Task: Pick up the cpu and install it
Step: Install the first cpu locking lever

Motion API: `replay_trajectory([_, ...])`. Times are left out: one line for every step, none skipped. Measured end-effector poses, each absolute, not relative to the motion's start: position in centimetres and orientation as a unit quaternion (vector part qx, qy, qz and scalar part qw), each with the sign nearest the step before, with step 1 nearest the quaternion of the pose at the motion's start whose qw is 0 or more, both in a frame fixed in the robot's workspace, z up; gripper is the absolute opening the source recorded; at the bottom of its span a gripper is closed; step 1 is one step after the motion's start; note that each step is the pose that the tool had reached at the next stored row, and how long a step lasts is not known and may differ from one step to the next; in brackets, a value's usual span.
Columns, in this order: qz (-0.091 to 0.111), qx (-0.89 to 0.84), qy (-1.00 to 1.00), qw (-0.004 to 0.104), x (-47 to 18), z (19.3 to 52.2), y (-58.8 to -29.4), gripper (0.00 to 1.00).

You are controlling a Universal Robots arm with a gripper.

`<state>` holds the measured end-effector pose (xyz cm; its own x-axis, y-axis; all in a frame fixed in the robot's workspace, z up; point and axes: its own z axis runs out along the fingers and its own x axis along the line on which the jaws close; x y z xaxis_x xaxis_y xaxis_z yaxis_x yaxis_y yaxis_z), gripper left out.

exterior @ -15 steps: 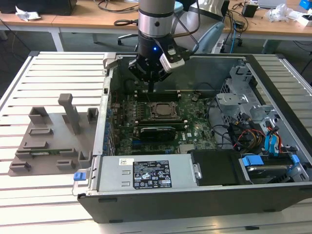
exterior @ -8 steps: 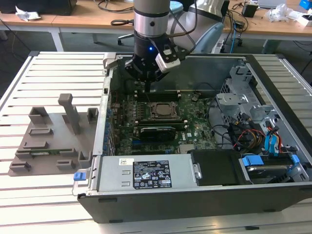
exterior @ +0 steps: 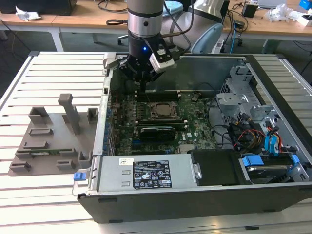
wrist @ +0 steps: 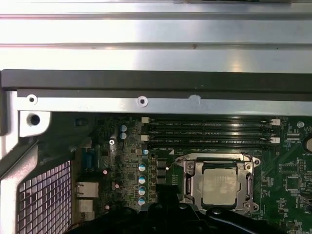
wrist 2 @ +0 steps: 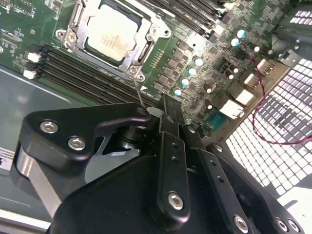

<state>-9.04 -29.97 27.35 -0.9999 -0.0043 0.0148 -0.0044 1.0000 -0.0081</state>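
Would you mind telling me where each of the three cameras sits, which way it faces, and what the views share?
Exterior view: off the arm, raised, looking down into the open computer case on a slatted table; the arm and claw hang over the motherboard.
Second wrist view: on the arm, looking along the black claw links towards the cpu in its socket.
First wrist view: on the arm, facing the motherboard and case wall; the claw's dark edge shows.
All three views share the cpu.

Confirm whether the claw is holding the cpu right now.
No. In the second wrist view the cpu lies in the motherboard socket, apart from the claw.
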Motion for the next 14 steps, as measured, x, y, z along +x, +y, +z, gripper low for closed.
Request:
replay_trajectory([0.004,0.002,-1.0,0.007,-9.1,27.4,-30.0,0.11])
replay_trajectory([0.004,0.002,-1.0,0.007,-9.3,27.4,-30.0,0.11])
replay_trajectory([0.004,0.002,-1.0,0.007,-9.3,27.4,-30.0,0.11])
replay_trajectory([0.004,0.002,-1.0,0.007,-9.5,27.4,-30.0,0.11])
replay_trajectory([0.004,0.002,-1.0,0.007,-9.6,27.4,-30.0,0.11])
replay_trajectory([0.004,0.002,-1.0,0.007,-9.8,27.3,-30.0,0.11])
replay_trajectory([0.004,0.002,-1.0,0.007,-9.9,27.3,-30.0,0.11])
replay_trajectory([0.004,0.002,-1.0,0.007,-10.0,27.3,-30.0,0.11])
replay_trajectory([0.004,0.002,-1.0,0.007,-10.2,27.3,-30.0,0.11])
replay_trajectory([0.004,0.002,-1.0,0.007,-10.3,27.3,-30.0,0.11])
replay_trajectory([0.004,0.002,-1.0,0.007,-10.4,27.3,-30.0,0.11])
replay_trajectory([0.004,0.002,-1.0,0.007,-10.5,27.3,-30.0,0.11])
replay_trajectory([0.004,0.002,-1.0,0.007,-10.6,27.3,-30.0,0.11])
replay_trajectory([0.004,0.002,-1.0,0.007,-10.8,27.3,-30.0,0.11])
